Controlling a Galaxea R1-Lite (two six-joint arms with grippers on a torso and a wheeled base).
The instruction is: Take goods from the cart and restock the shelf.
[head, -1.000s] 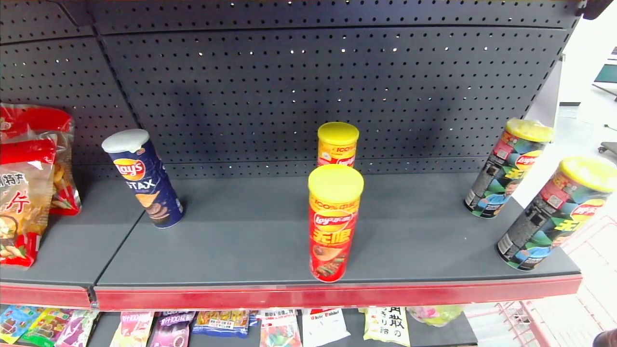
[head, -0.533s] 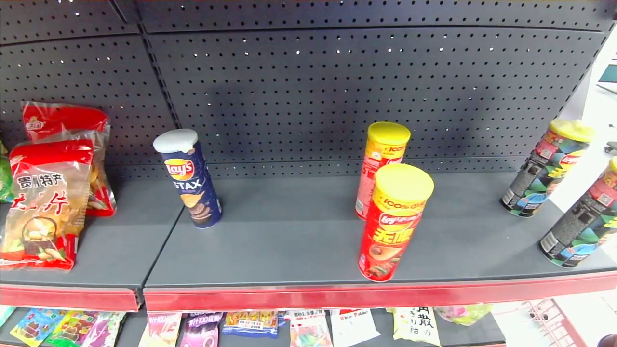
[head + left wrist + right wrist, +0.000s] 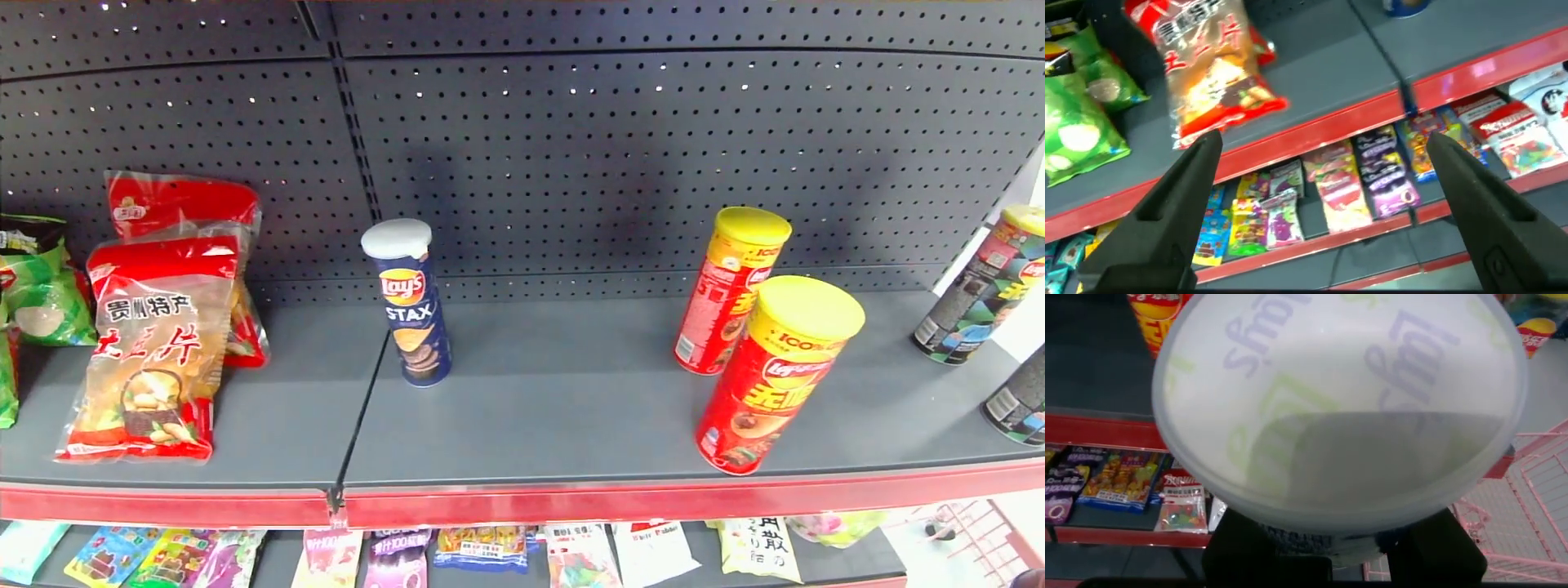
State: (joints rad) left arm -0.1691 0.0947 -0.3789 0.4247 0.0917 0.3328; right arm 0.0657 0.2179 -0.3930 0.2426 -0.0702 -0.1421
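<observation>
Right wrist view: the right gripper (image 3: 1349,557) has its fingers (image 3: 1259,554) pinching the base of a chip can (image 3: 1339,408), pale top toward the lens, held in front of the shelf (image 3: 571,500) with the pink cart (image 3: 1529,527) beside it. The left gripper (image 3: 1323,143) has its fingers spread wide with nothing between them, facing the packets (image 3: 1343,184) on the lower row. On the shelf, a red can (image 3: 775,380) stands at the front edge, a second red can (image 3: 727,294) just behind it, a blue can (image 3: 415,314) farther left, and snack bags (image 3: 151,351) at the far left.
</observation>
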